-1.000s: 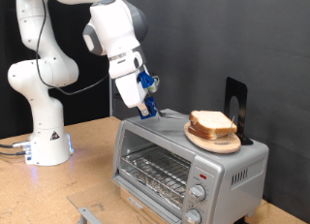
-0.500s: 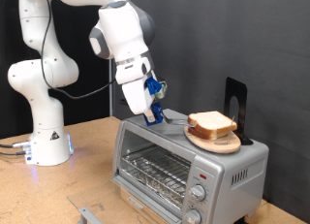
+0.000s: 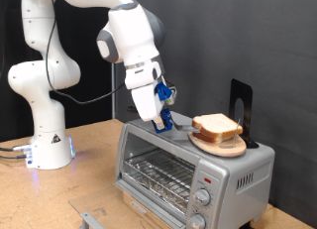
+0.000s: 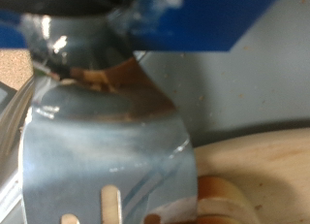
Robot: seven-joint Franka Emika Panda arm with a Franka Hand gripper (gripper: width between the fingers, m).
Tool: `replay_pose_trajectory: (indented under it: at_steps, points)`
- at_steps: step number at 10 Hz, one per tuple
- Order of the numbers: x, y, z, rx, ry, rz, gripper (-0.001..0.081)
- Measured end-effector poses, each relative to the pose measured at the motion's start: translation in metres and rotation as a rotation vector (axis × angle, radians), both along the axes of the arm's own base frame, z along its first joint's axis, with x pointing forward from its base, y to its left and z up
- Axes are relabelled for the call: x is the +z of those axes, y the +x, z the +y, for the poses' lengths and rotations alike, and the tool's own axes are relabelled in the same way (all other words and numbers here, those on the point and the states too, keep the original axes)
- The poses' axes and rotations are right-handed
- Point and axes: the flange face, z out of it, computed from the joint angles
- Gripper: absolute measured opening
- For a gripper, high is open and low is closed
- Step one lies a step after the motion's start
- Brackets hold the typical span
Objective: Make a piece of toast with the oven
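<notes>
The silver oven [image 3: 158, 160] stands on the table with its glass door open and the wire rack showing inside. A stack of bread slices [image 3: 218, 125] lies on a round wooden plate [image 3: 220, 146] on the oven's top. No single loose piece of toast is in view. My gripper [image 3: 164, 118], with blue fingers, hangs just above the oven's top, close to the exterior view's left of the plate. It is shut on a slotted metal spatula [image 4: 107, 137], whose blade reaches towards the pale plate edge [image 4: 262, 161] in the wrist view.
A black upright stand [image 3: 241, 102] sits on the oven top behind the plate. Round knobs [image 3: 203, 197] run down the oven's front right. The robot base [image 3: 45, 140] stands at the exterior view's left on the wooden table [image 3: 69, 194].
My gripper has moved down and towards the exterior view's right, from beside the oven's back left corner to close beside the plate of bread.
</notes>
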Motion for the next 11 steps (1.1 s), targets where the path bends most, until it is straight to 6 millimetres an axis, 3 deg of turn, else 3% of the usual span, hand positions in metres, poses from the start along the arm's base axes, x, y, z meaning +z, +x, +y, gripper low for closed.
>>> replay_pose_trajectory:
  at_steps: [4,11]
  points:
    - [0.001,0.011,0.012,0.015,-0.006,-0.009,0.0397]
    - [0.003,0.009,0.028,0.022,-0.01,-0.016,0.0397]
